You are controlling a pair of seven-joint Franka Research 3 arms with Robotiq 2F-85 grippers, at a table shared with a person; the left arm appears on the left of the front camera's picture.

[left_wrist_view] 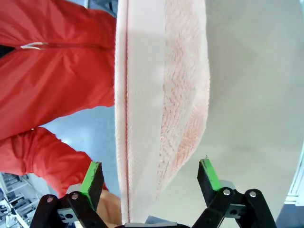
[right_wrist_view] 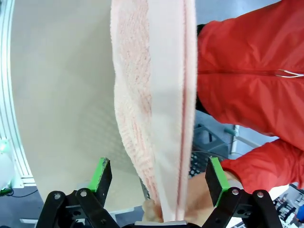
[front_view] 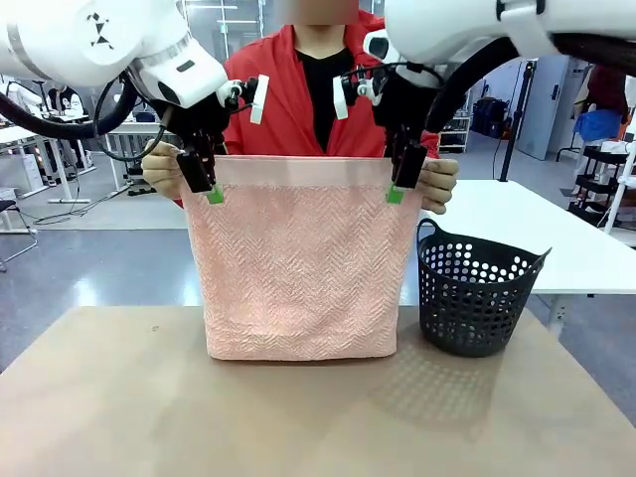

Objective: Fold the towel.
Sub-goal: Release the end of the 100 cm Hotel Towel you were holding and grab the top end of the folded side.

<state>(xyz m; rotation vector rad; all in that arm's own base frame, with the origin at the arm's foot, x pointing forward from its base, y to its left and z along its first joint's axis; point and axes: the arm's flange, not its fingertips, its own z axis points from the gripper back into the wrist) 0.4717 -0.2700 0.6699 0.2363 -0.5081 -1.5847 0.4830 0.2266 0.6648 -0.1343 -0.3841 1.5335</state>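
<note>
**Desk:** What does the shot show?

**Arm:** A handover at the table edge. The person's hands (front_view: 161, 169) hold the towel (front_view: 298, 263) up by its two top corners. It hangs flat below my grippers, with its bottom edge down on the table (front_view: 298, 427).

**Desk:** And your hands?

**Arm:** My left gripper (front_view: 206, 189) straddles the top hem just inside the person's hand on that side. The jaws are apart, one green pad on each face of the cloth, and I see a gap on both sides. My right gripper (front_view: 399, 189) sits the same way at the other corner, jaws wide and holding nothing.

**Desk:** So how far along is the fold?

**Arm:** Barely begun, by my reckoning. The cloth is spread and presented, but I see no fold made on the table. I cannot tell whether it already hangs doubled. What is left is pinching both corners, taking the weight, laying the towel down and bringing edge to edge.

**Desk:** Anything nearby?

**Arm:** A dark basket (front_view: 475, 293) stands below and outboard of my right gripper, just beside the hanging towel.
</note>
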